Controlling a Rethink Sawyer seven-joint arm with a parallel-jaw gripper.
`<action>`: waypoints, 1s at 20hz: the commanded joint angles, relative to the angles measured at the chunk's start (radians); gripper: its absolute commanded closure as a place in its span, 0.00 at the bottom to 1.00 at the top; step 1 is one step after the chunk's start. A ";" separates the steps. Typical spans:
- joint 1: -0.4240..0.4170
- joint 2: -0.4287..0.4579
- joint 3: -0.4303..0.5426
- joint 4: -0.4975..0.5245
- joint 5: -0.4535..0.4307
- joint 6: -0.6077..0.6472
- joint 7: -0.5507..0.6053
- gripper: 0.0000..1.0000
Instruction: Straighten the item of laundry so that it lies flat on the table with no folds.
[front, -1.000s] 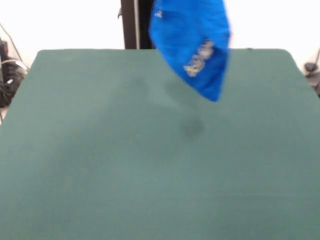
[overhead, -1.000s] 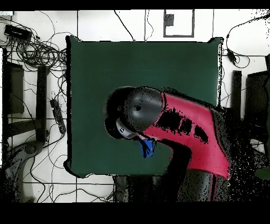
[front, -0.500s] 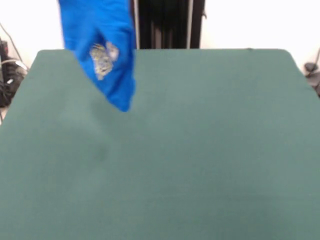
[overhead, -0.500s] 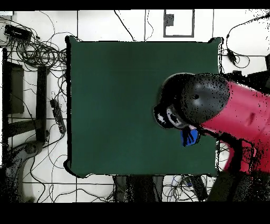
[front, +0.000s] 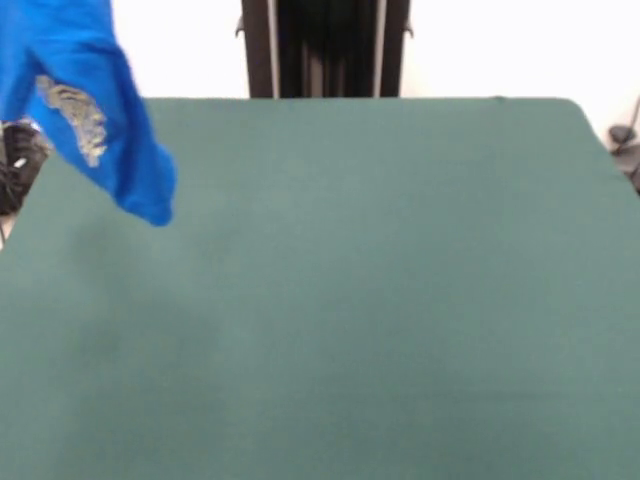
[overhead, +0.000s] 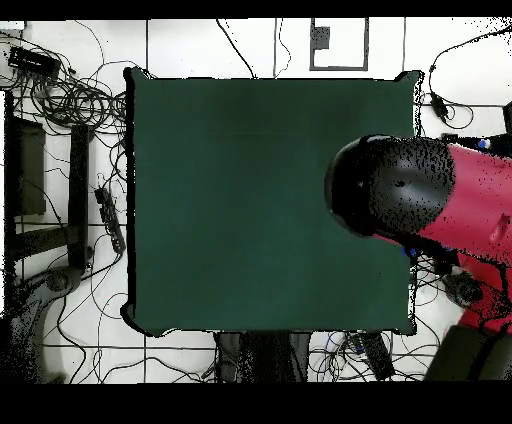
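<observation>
Dark green cloth covers the table (front: 380, 290), a big matte rectangle with rounded corners and a soft, faintly mottled nap; its whole top lies bare in both views. Behind it in the front view stands a pale wall and, at 12 o'clock, a black upright column (front: 325, 48) with a lighter strip down its left side. From overhead the floor round the table is pale with dark seam lines, and tangles of black cables (overhead: 70, 95) lie at about 10 o'clock, with more strung along the 6 o'clock edge.

The item of laundry (front: 85, 110) hangs in the air at about 10 o'clock in the front view, off the cloth and partly past the table's corner. It is bright blue soft fabric, bunched into a drooping mass that narrows to a rounded tip at its lowest point. A patch of pale printed lettering (front: 72, 118) runs slantwise across it, too smeared to read. Its upper part runs out of the picture at the top. A faint darker shading lies on the cloth below and to the right of it.

Overhead, the arm (overhead: 420, 195) reaches in from 3 o'clock: a smooth, rounded black shell joined to a glossy red casing, covering the table's edge on that side. The garment is hidden beneath it there. The gripper's fingers are closed on the garment.
</observation>
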 joint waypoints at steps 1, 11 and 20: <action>0.103 0.015 0.026 0.094 -0.183 -0.218 -0.067 1.00; 0.205 0.045 -0.160 0.122 -0.475 -0.668 0.187 1.00; 0.577 0.241 -0.534 0.137 -0.679 -0.540 0.762 1.00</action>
